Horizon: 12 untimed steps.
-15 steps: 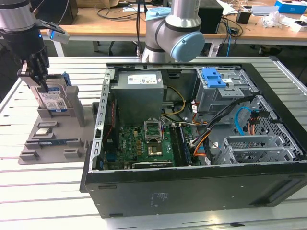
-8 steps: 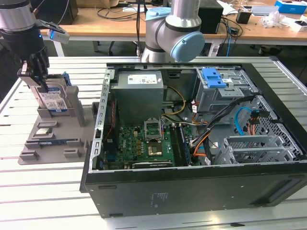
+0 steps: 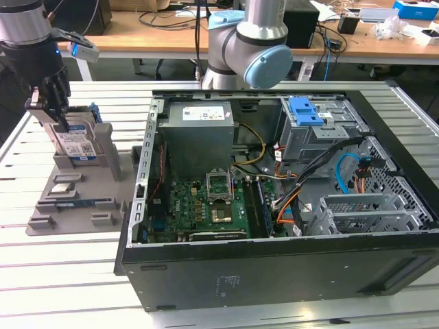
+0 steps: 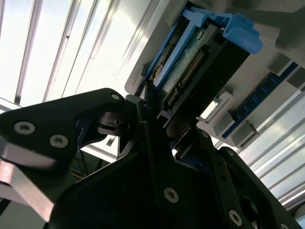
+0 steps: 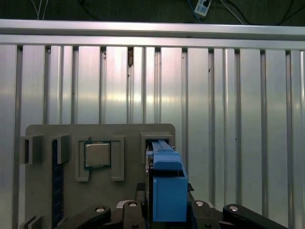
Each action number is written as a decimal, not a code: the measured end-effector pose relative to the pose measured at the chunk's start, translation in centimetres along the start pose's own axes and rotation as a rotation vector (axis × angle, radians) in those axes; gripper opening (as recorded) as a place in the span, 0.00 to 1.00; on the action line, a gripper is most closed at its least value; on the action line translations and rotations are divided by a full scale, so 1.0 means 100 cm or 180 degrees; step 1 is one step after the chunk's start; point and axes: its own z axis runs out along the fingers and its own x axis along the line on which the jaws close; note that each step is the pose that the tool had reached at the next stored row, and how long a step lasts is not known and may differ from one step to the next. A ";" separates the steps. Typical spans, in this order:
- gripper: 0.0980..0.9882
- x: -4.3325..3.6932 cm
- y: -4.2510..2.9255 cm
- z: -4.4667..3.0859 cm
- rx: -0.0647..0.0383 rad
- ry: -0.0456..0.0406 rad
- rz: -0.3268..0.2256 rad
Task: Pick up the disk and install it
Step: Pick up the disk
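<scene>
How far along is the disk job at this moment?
Done: the approach. The gripper is down at the top of the disk. In hand: the pick-up. The disk stands upright in its slot on the grey fixture, outside the open computer case. Left: the disk is not yet lifted out or installed in the case.

disk top: hidden behind gripper | disk foot: hidden in grey holder | arm: cropped in exterior view
</scene>
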 end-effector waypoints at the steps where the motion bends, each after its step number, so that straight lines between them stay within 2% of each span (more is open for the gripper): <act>1: 0.30 0.0000 0.0000 -0.0009 0.0000 0.0000 0.0000; 12: 0.30 -0.0012 0.0008 -0.0215 -0.0001 0.0000 0.0000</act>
